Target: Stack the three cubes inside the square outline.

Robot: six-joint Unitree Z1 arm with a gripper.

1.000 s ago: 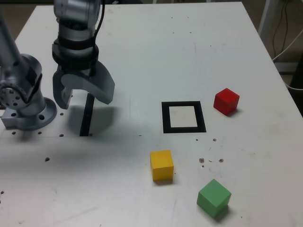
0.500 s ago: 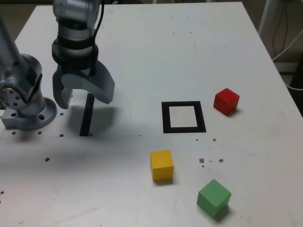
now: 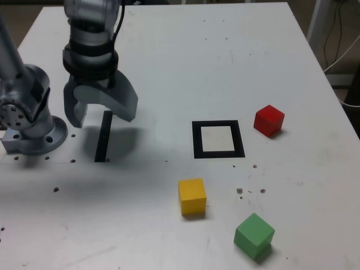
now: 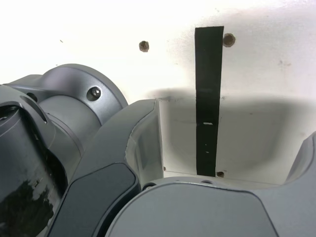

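The arm's upper part is cut off at the exterior view's top edge, and the wrist view shows only the hand [image 4: 232, 148] spread wide and empty over a black strip [image 4: 208, 98]. The square outline [image 3: 218, 139] holds nothing. On the white, speckled desk [image 3: 185, 62], the red cube [image 3: 269, 120] lies just beside the outline on the exterior view's right, with the yellow cube [image 3: 192, 196] and green cube [image 3: 254, 235] nearer the camera.

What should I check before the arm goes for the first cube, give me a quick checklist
1. Pincer open and empty: ok.
2. Square outline free of objects: ok.
3. Red cube, yellow cube and green cube apart from each other, each graspable: ok.
4. Pincer near any cube: not ok; it hangs over the black strip at the exterior view's left.
5. Cubes in the wrist view: not ok, none shows.
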